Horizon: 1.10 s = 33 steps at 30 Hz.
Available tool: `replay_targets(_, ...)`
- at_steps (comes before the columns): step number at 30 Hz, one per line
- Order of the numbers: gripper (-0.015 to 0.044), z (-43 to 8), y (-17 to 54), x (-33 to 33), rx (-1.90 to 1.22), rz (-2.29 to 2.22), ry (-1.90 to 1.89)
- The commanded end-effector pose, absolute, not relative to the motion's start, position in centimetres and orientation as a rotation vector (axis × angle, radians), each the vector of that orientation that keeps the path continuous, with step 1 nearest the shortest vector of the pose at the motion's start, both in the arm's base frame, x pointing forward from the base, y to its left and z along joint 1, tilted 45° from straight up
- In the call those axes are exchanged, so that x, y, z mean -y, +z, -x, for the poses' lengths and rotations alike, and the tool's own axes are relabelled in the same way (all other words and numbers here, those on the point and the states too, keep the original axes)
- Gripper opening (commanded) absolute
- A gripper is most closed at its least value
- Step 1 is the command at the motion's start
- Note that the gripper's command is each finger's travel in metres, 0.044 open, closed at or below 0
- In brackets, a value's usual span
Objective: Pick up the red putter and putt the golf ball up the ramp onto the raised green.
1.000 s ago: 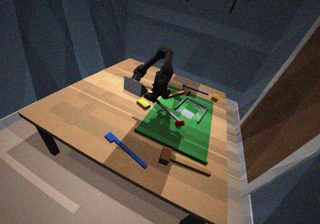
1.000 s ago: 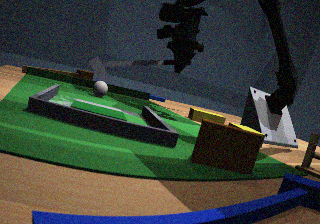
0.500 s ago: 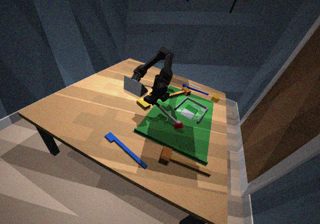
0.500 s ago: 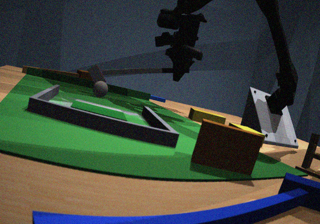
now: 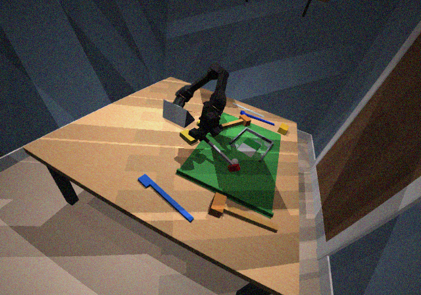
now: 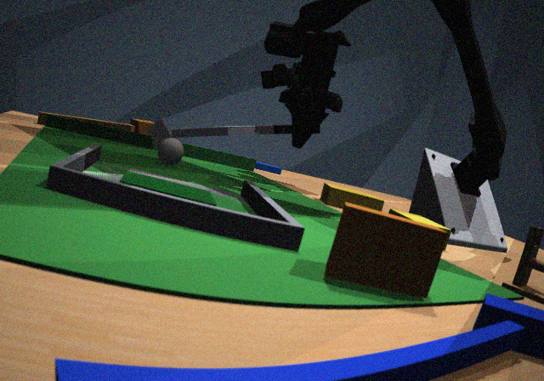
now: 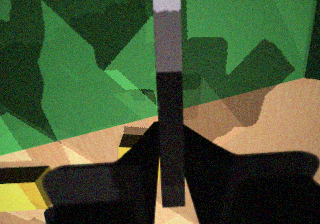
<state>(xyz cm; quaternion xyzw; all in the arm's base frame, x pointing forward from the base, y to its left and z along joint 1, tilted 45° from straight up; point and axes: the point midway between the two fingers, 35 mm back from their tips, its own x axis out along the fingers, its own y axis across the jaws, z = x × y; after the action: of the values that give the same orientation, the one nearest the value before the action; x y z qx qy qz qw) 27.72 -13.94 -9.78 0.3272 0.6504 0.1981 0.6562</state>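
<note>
My gripper (image 5: pixel 203 136) (image 6: pixel 300 137) (image 7: pixel 165 125) is shut on the dark end of the putter's handle, above the mat's edge. The putter (image 5: pixel 219 151) (image 6: pixel 241 129) (image 7: pixel 169 44) slants down from the fingers, and its red head (image 5: pixel 233 167) (image 6: pixel 160 133) is low over the mat. The white golf ball (image 5: pixel 234 161) (image 6: pixel 170 150) is on the mat, between the head and the walled ramp. Head and ball overlap in the top and exterior views; I cannot tell whether they touch. The raised green (image 6: pixel 167 187) lies inside the grey walls (image 5: pixel 260 135) (image 6: pixel 175 213), with a pale ramp on the ball's side.
The green mat (image 5: pixel 251 189) (image 6: pixel 175 271) bears an orange mallet (image 5: pixel 245 119) (image 6: pixel 386 249) near its far edge. Another orange mallet (image 5: pixel 217 205) (image 6: pixel 143 125) and a blue stick (image 5: pixel 170 198) lie in front. A second blue stick (image 5: pixel 260 118) (image 6: pixel 263 355) and yellow blocks (image 5: pixel 187 136) (image 5: pixel 283 128) lie around the mat.
</note>
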Motion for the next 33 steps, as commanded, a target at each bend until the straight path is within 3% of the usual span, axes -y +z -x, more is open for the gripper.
replay_targets(1, 0.0, -27.7, -9.7, 14.0, -1.473, -0.742, 0.448)
replay_targets(23, 0.0, -27.1, -11.7, 15.4, -1.47, -0.757, 0.449)
replay_targets(33, 0.0, -29.5, -2.6, 6.3, -1.469, -0.759, 0.453)
